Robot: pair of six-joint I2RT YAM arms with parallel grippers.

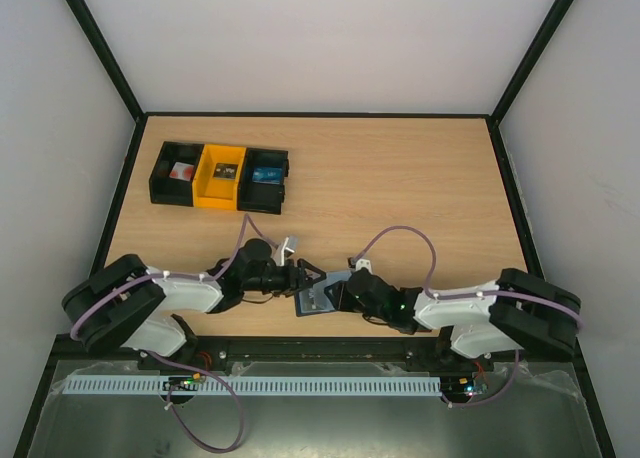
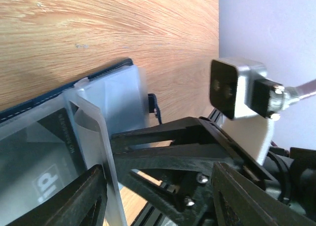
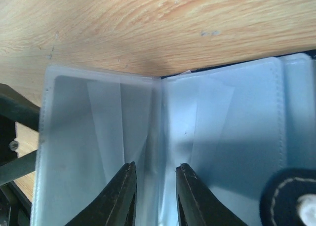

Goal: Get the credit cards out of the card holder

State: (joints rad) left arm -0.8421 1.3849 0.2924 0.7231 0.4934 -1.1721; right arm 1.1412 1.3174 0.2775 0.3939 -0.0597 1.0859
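Observation:
The card holder [image 1: 314, 304] lies open on the table near the front edge, between both grippers. Its clear plastic sleeves [image 3: 98, 122] fill the right wrist view, with the dark navy cover edge [image 2: 59, 90] showing in the left wrist view. A dark card with white lettering [image 2: 47, 174] sits inside a sleeve. My right gripper [image 3: 154, 169] is open a narrow gap, its tips on either side of the sleeves' centre fold. My left gripper [image 2: 159, 169] is part open beside the holder, with one raised sleeve page [image 2: 101, 137] against its left finger [image 2: 84, 196].
A row of bins stands at the back left: a black one [image 1: 178, 173] holding a red and white card, a yellow one [image 1: 221, 174], and a black one [image 1: 266, 176] holding a bluish card. The right arm's camera [image 2: 234, 88] shows close in the left wrist view.

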